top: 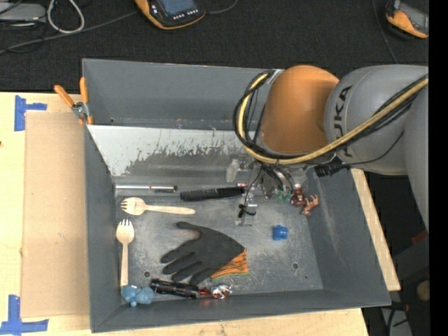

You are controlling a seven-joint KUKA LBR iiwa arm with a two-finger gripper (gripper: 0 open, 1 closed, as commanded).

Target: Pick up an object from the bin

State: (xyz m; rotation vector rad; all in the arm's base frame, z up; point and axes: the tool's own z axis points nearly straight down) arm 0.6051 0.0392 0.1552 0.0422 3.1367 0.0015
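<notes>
1. Position: the gripper [245,212] hangs low over the bin [175,93], right of centre and towards the far side of the floor. How wide it stands cannot be told from this view; nothing is seen held in it.
2. Nearest item: a black pen [210,194] lies flat on the floor, running left to right, with its right end just beside the gripper. It is judged the likeliest pick, though no grasp is established.
3. Other items noted:
   - a small blue block [279,232] near and to the right of the gripper
   - a small brown piece [304,201] to its right
   - a black glove [203,252] nearer, lying limp
   - a pale wooden fork [154,207] to the left
   - the rest lie well apart along the left and near edges
4. Handling, judged:
   - The pen is probably light and stiff, so weight is no concern.
   - Its barrel looks smooth and round, so it is liable to roll or slip out sideways if pinched off-centre.
5. Recommended hold, judged: close across the barrel, square to its length and close to the middle so it lifts level. A hold on the extreme right end risks tipping.
6. Clearance: the pen lies clear of the far wall and touches no neighbour, with room on both sides.
</notes>
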